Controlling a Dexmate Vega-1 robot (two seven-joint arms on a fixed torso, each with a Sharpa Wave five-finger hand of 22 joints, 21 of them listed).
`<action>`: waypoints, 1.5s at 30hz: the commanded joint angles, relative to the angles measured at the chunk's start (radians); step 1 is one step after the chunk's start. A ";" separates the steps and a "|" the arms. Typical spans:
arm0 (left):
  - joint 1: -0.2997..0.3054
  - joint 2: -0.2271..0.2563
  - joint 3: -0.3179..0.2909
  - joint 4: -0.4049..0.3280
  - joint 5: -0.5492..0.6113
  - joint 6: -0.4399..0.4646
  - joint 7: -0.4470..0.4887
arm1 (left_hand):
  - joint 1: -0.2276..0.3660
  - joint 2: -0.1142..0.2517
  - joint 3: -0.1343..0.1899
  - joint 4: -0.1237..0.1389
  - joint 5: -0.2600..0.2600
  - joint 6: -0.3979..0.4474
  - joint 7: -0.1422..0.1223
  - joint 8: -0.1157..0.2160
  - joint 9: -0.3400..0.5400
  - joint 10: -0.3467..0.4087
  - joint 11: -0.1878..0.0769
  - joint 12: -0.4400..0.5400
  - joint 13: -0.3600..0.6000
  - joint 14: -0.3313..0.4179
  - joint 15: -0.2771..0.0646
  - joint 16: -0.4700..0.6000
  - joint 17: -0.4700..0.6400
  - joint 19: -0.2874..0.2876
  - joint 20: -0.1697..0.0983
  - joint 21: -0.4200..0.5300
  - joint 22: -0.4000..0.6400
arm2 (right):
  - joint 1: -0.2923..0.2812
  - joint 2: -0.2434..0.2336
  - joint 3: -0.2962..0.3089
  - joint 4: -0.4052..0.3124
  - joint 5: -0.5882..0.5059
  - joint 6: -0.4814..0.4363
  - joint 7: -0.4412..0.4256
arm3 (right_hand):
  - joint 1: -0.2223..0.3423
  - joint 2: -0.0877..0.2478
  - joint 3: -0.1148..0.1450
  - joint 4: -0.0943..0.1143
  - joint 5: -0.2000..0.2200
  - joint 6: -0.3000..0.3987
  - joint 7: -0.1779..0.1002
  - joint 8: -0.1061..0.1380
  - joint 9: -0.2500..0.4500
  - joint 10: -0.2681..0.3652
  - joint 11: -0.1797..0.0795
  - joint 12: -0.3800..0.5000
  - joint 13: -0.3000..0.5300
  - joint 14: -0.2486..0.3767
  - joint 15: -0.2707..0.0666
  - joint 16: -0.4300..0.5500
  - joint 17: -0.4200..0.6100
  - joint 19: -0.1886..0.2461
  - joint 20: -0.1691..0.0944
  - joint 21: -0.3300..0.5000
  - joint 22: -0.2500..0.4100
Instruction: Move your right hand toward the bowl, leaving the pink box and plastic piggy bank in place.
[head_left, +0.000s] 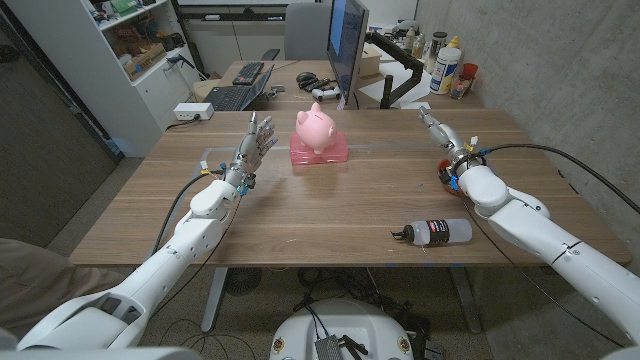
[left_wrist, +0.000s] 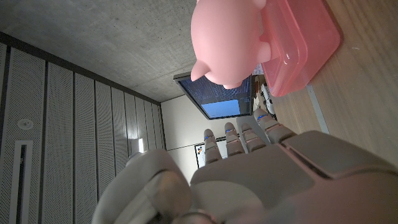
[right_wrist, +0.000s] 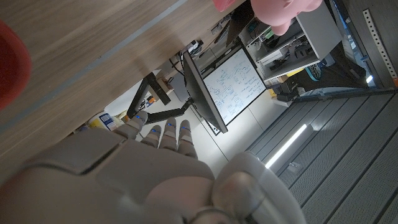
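**Right robot hand by the red bowl, piggy bank on its box**

Nearest the table (head_left: 300, 215) edge, right of centre: a small bottle (head_left: 440, 231), white body with a dark cap, lying on its side.

Right arm comes in along the table's right side. The right robot hand (head_left: 441, 131) holds nothing, fingers extended and slightly apart, pointing away from the robot. The red bowl (head_left: 446, 172) sits low beside the wrist, mostly hidden by it; cannot tell whether they touch. A red edge of it shows in the right wrist view (right_wrist: 11, 65).

Left robot hand (head_left: 254, 143) is likewise unloaded, fingers straight and apart, raised near the table's middle-left.

Just beyond it, at centre: the pink box (head_left: 320, 153) on the table, with the plastic piggy bank (head_left: 316, 128) standing on its lid.

Farthest: a monitor (head_left: 347, 45) at the table's back edge.
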 joint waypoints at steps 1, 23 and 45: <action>0.002 -0.002 0.000 -0.002 -0.001 0.001 0.003 | 0.008 -0.005 -0.003 -0.007 0.010 0.000 -0.006 -0.001 0.003 0.003 -0.009 0.007 0.004 -0.012 -0.044 0.002 0.001 0.000 -0.003 -0.001 0.003 | -0.016 -0.026 0.002 -0.046 -0.071 -0.078 -0.036 | 0.004 0.021 0.003 0.001 -0.001 0.011 0.001 0.004 0.004 0.001 -0.004 0.002 0.002 -0.006 -0.015 0.008 0.003 -0.009 -0.002 0.002 0.003; 0.010 0.003 0.005 -0.017 0.004 0.012 0.010 | 0.010 -0.006 -0.003 -0.008 0.013 0.006 -0.008 0.001 0.003 0.004 -0.005 0.008 0.004 -0.014 -0.042 0.002 0.001 -0.001 -0.003 -0.001 0.003 | -0.068 -0.062 0.004 -0.112 -0.151 -0.202 -0.089 | 0.012 0.025 0.010 -0.002 0.001 0.012 -0.002 0.003 0.005 -0.006 -0.008 0.000 0.002 -0.013 -0.016 0.007 0.003 -0.018 -0.007 0.001 0.003; 0.025 0.011 0.004 -0.036 0.007 0.024 0.028 | 0.013 -0.008 -0.002 -0.009 0.018 0.007 -0.012 -0.001 0.003 0.003 -0.003 0.008 0.005 -0.012 -0.028 0.004 0.001 0.001 0.010 -0.001 0.003 | -0.090 -0.116 -0.005 -0.178 -0.226 -0.334 -0.096 | 0.024 0.026 0.019 -0.007 0.004 0.013 -0.007 0.000 0.005 -0.006 -0.022 0.001 0.002 -0.008 -0.025 0.009 0.002 -0.025 -0.022 0.002 0.002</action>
